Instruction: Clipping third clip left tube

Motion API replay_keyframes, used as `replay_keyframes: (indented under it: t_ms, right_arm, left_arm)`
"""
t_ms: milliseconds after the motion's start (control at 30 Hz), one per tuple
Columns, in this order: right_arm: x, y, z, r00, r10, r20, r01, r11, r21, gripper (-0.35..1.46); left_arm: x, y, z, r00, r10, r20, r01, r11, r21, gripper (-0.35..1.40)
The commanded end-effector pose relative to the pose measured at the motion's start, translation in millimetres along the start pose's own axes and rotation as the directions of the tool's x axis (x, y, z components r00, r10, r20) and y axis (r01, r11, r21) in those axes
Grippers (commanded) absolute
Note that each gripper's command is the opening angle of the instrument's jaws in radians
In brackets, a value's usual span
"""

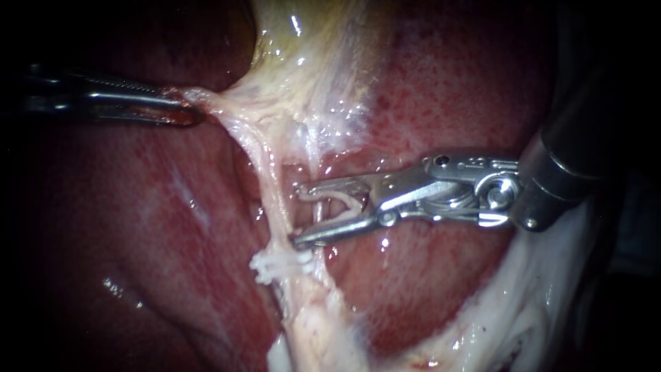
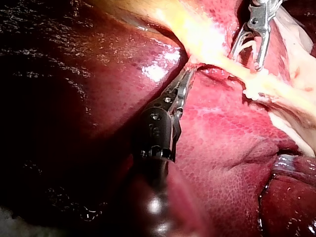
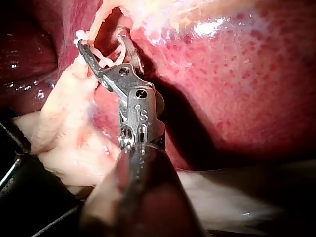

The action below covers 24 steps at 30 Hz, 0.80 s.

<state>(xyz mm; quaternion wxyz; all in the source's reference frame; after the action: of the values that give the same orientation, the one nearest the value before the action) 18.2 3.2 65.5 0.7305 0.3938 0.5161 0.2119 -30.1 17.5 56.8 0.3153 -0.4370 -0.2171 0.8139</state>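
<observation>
The left instrument [image 1: 184, 105] pinches pale tissue [image 1: 206, 100] below the gallbladder [image 1: 303, 41], drawing the left tube [image 1: 267, 172] taut over the liver [image 1: 447, 89]. The right instrument [image 1: 301, 213], jaws spread with a pale clip [image 1: 336, 202] lying between them, stands just beside the tube, above the white clips [image 1: 275, 265] already seated, evidently positioned for the next closure.

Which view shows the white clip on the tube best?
The endoscope view: the white clip lies in full sight on the tube, just below the open jaws of the right instrument. The left wrist view shows the clip smaller; the right wrist view, only a bit of clip beside a jaw.
</observation>
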Motion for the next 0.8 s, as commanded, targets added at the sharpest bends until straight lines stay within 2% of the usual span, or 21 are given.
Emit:
replay_keyframes:
  t_ms: [33,233,433,667,800]
  right_arm:
    - [0.0,0.1,0.4,1.0,-0.001,-0.006,0.001,1.0,0.01,0.49]
    - [0.7,0.4,2.2,0.998,0.032,-0.048,-0.028,0.996,0.085,0.49]
    - [1.5,0.2,3.7,0.997,0.038,-0.065,-0.032,0.995,0.096,0.49]
    - [2.6,0.4,5.3,0.994,0.042,-0.104,-0.031,0.994,0.105,0.49]
    - [3.5,0.0,5.9,0.991,0.046,-0.127,-0.031,0.993,0.114,0.49]
  left_arm:
    - [0.0,0.0,0.0,1.0,0.0,0.0,0.0,1.0,0.0,-0.35]
    - [0.0,0.0,0.0,1.0,0.0,0.0,0.0,1.0,0.0,-0.35]
    - [0.0,0.1,0.1,1.0,0.0,0.0,0.0,1.0,0.001,-0.35]
    - [0.1,0.1,0.2,1.0,-0.001,0.0,0.001,1.0,0.001,-0.35]
    - [0.1,0.1,0.2,1.0,-0.001,-0.001,0.001,1.0,0.002,-0.35]
